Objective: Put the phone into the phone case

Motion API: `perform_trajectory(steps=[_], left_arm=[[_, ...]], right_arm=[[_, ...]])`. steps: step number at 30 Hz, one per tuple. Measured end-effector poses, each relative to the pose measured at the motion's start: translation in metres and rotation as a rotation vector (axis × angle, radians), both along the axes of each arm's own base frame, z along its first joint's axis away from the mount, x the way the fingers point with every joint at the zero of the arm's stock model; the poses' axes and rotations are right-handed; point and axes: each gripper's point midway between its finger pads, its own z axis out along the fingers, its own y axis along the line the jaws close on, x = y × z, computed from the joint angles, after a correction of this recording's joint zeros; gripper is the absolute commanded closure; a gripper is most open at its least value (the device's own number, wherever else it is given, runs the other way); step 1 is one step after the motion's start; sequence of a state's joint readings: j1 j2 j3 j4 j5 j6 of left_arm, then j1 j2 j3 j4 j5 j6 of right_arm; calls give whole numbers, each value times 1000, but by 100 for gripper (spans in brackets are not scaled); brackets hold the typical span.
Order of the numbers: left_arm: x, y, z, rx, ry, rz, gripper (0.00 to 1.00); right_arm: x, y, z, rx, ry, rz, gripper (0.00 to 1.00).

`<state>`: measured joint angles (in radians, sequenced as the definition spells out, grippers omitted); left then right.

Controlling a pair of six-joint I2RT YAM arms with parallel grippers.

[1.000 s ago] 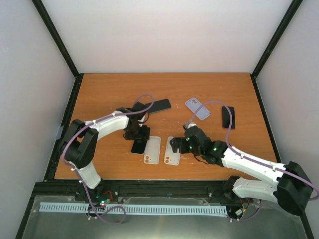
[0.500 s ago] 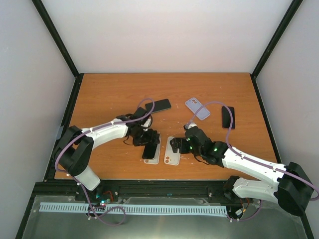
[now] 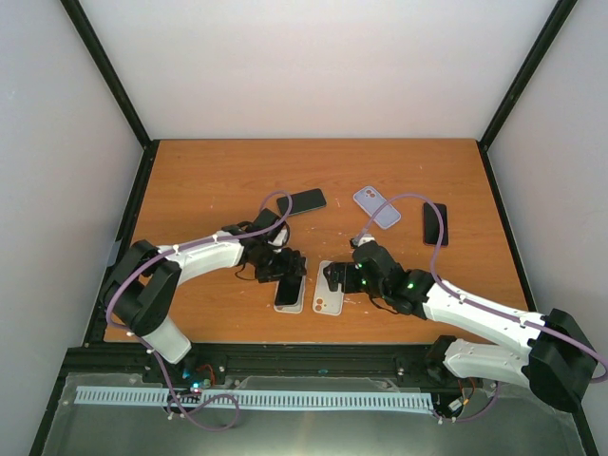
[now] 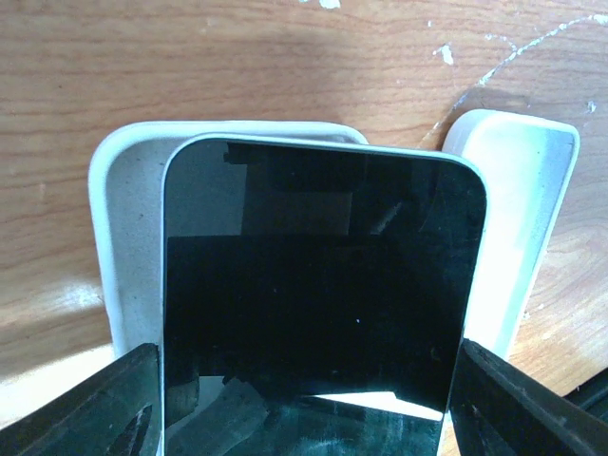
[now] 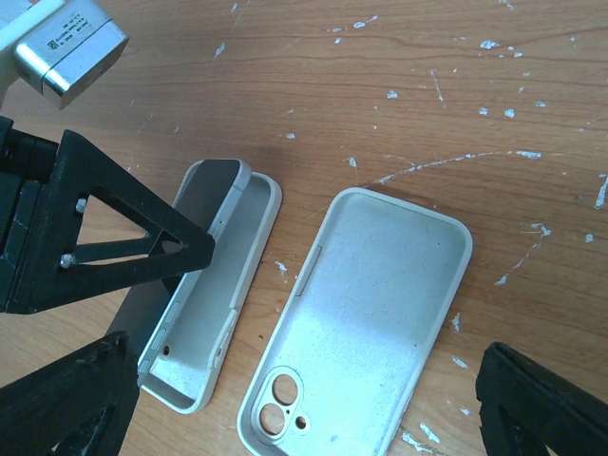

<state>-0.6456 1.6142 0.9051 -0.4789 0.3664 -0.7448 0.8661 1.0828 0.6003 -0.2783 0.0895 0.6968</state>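
My left gripper (image 3: 283,273) is shut on a black phone (image 4: 318,285), gripping its two long edges. The phone hangs screen-up and tilted over an empty white phone case (image 4: 123,237), with its far end over the case's far end. In the right wrist view the phone (image 5: 204,195) sits above the case's (image 5: 214,313) left wall. A second empty white case (image 5: 370,313) lies just to the right, camera holes toward the near edge. My right gripper (image 5: 304,408) stands open over this second case (image 3: 329,290), holding nothing.
Farther back on the wooden table (image 3: 209,171) lie another black phone (image 3: 307,200), a lilac case (image 3: 377,205) and a third black phone (image 3: 435,223). The table is ringed by a black frame and white walls.
My left gripper has carried the phone rightward and toward the near edge, from beside the left white case to over it. The right arm has not moved.
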Motion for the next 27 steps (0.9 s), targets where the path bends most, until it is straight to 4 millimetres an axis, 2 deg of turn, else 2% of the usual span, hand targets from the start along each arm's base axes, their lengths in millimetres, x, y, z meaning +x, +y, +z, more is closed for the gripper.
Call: perform_trajectory(steps=[6, 20, 27], left_arm=[[2, 3, -5, 21, -3, 11, 40], [5, 3, -9, 32, -3, 25, 19], [7, 4, -7, 39, -8, 42, 15]], right_arm=[[0, 0, 0, 2, -2, 0, 5], [1, 1, 1, 4, -3, 0, 5], [1, 1, 1, 4, -3, 0, 5]])
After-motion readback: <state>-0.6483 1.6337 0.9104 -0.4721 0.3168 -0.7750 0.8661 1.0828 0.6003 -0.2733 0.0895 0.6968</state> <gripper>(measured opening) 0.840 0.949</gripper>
